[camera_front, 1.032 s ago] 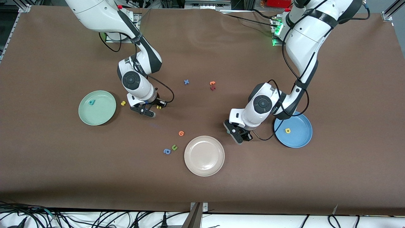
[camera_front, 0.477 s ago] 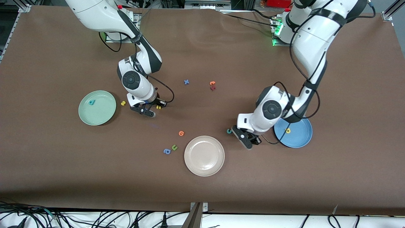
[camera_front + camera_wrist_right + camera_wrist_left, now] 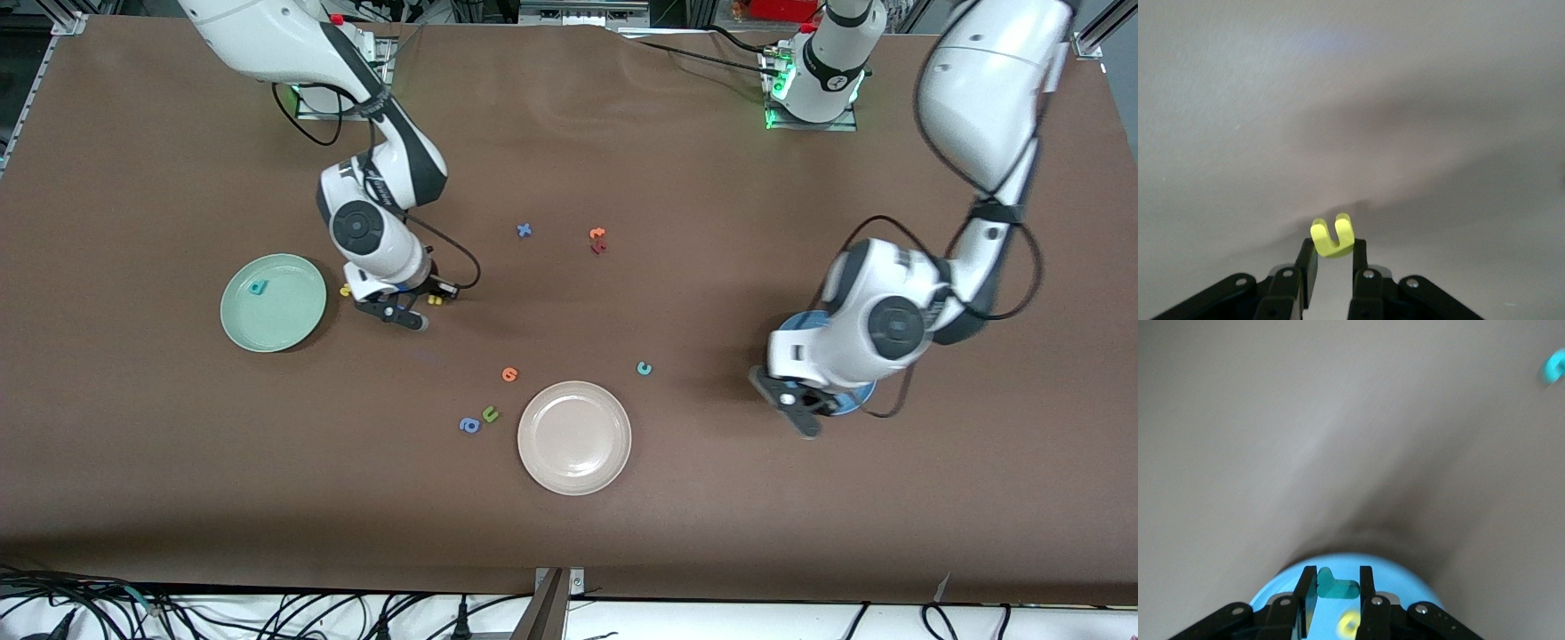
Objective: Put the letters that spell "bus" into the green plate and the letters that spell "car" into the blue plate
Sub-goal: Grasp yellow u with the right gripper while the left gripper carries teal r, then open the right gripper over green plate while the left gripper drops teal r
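Observation:
My right gripper (image 3: 430, 307) (image 3: 1333, 248) is shut on the yellow "u" (image 3: 1333, 237) (image 3: 435, 300), low over the table beside the green plate (image 3: 293, 324). The teal "b" (image 3: 258, 287) lies in that plate. The yellow "s" (image 3: 345, 290) peeks out between the plate and the right hand. My left gripper (image 3: 805, 418) (image 3: 1336, 579) is shut on the teal "r" (image 3: 1337, 587), above the rim of the blue plate (image 3: 1405, 577) (image 3: 855, 398). The yellow "a" (image 3: 1349, 623) lies in the blue plate. The teal "c" (image 3: 644, 368) (image 3: 1554, 367) rests on the table.
A beige-white plate (image 3: 574, 437) sits nearer the front camera than the "c". Loose letters around it: an orange one (image 3: 508, 374), a green "u" (image 3: 490, 413), a blue "a" (image 3: 468, 426). A blue "x" (image 3: 524, 230) and orange and red letters (image 3: 597, 240) lie toward the bases.
The left arm swung from beside the teal "c" to the blue plate with the "r" in its jaws, uncovering the "c". The right gripper closed on the "u" and shifted slightly toward the green plate.

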Tool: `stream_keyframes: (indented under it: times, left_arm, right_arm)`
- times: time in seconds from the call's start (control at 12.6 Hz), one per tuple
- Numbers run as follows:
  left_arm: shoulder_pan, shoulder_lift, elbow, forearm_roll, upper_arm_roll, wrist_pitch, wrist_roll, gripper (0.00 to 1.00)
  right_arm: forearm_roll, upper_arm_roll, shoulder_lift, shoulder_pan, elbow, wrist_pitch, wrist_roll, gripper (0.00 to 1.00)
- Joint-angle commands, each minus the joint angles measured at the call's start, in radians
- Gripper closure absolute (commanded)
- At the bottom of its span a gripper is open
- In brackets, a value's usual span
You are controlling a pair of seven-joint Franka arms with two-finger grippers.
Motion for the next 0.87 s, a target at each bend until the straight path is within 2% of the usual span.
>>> stream_keyframes:
  times: [0.0, 0.08, 0.16, 0.4, 0.48, 0.64, 0.71, 0.79]
  left_arm:
    - [0.163, -0.033, -0.087, -0.021, -0.088, 0.001, 0.120, 0.55]
    - [0.174, -0.027, -0.087, -0.039, -0.098, -0.001, 0.119, 0.13]
    - [0.174, -0.029, -0.087, -0.039, -0.098, -0.001, 0.114, 0.00]
    - [0.161, -0.035, -0.077, -0.041, -0.122, -0.007, 0.061, 0.00]
    - [0.154, -0.038, -0.071, -0.041, -0.162, -0.036, -0.024, 0.00]
    - [0.147, -0.038, -0.070, -0.027, -0.241, -0.056, -0.224, 0.00]
    - [0.110, -0.036, -0.070, -0.027, -0.248, -0.056, -0.314, 0.00]
    - [0.057, -0.027, -0.063, -0.027, -0.246, -0.052, -0.405, 0.00]
  right_arm:
    - [-0.006, -0.111, -0.109, -0.001, -0.008, -0.161, -0.168, 0.77]
    - [-0.005, -0.171, -0.126, -0.001, -0.009, -0.213, -0.264, 0.77]
    - [-0.005, -0.223, -0.132, -0.001, -0.012, -0.241, -0.351, 0.77]
    - [-0.005, -0.376, -0.123, -0.004, -0.034, -0.274, -0.576, 0.77]
    - [-0.005, -0.418, -0.108, -0.008, -0.043, -0.263, -0.644, 0.77]
    - [-0.003, -0.454, -0.064, -0.019, -0.057, -0.226, -0.727, 0.76]
    - [-0.003, -0.454, -0.051, -0.034, -0.058, -0.215, -0.741, 0.73]
    - [-0.002, -0.454, -0.046, -0.044, -0.057, -0.212, -0.750, 0.58]
